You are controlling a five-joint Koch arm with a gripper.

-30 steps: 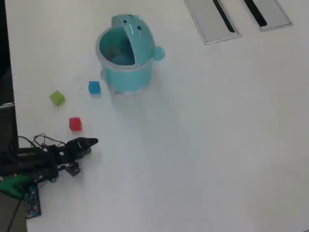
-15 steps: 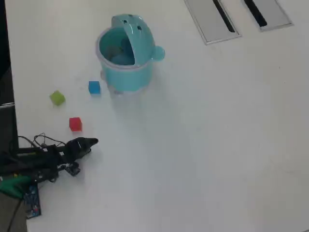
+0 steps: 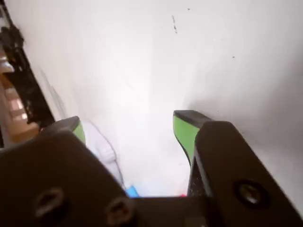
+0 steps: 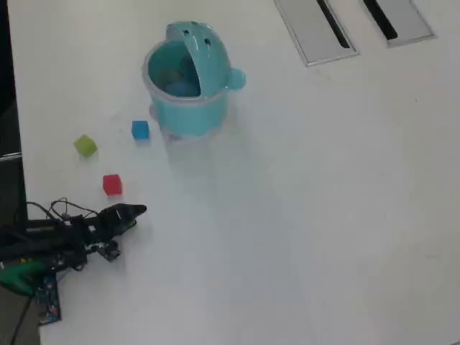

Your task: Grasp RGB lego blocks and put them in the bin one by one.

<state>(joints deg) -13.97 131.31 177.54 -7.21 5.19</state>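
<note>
In the overhead view the light teal bin (image 4: 188, 83) stands upright at the back left with its lid raised. The blue block (image 4: 140, 129) lies just left of it. The yellow-green block (image 4: 85, 145) lies further left and the red block (image 4: 111, 185) nearer the arm. My gripper (image 4: 135, 211) lies low at the left, its tip just right of and below the red block, touching none. In the wrist view my gripper (image 3: 131, 125) is open and empty, its green pads (image 3: 183, 130) wide apart. Slivers of the blue block (image 3: 132, 191) and the red block (image 3: 182, 194) show at the bottom edge.
Two grey slotted panels (image 4: 316, 29) (image 4: 399, 18) lie flush at the back right. The table's left edge (image 4: 13, 144) runs close beside the arm base, with cables (image 4: 57, 210) there. White tabletop (image 4: 302, 215) stretches to the right.
</note>
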